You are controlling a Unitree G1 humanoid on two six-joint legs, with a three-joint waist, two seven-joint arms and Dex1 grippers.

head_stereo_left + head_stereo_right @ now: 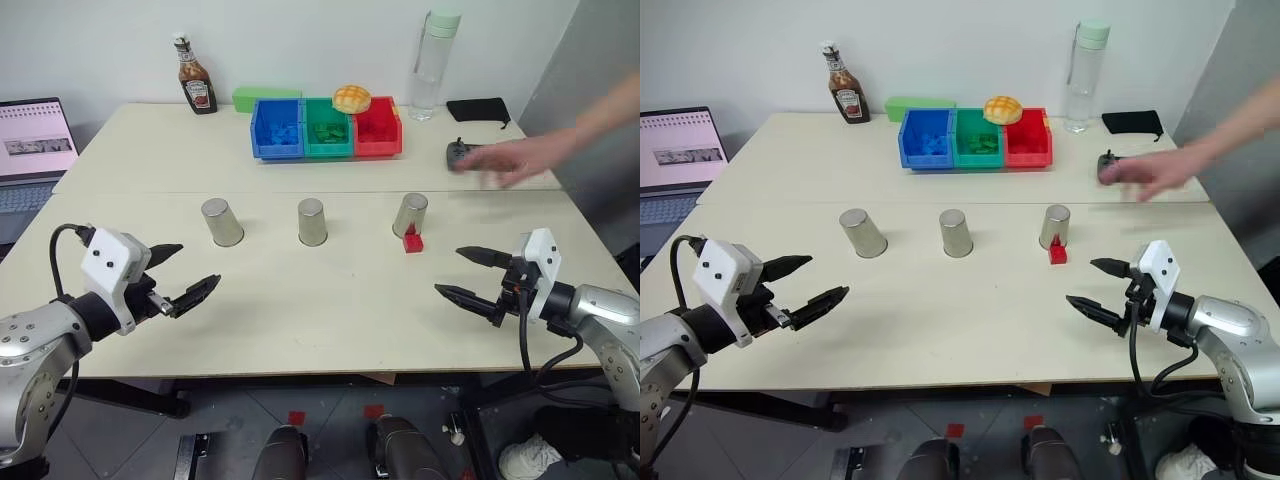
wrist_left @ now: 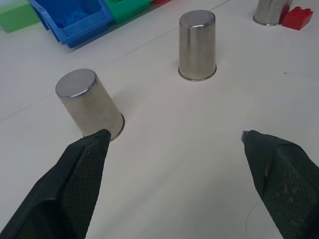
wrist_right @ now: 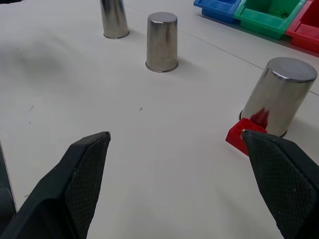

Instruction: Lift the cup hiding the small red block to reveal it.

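— Black fingers on the right hand [image 1: 468,273] stand spread wide with nothing between them, low over the worktop [image 1: 320,310]; the left hand [image 1: 183,273] is just as released and empty.

— And which way from the right hand is the cup?

— Ahead of it and a little toward the robot's left. The cup [image 1: 409,215] stands mouth down, its long axis upright, and it is the rightmost of three silvery tumblers in a row. The small red block [image 1: 413,241] lies against that cup's near foot, already in the open.

— So the right arm is nearer?

— Clearly; from the left hand that cup lies beyond the middle tumbler [image 1: 312,221]. Behind the cup a person's hand [image 1: 512,160] reaches over the far worktop.
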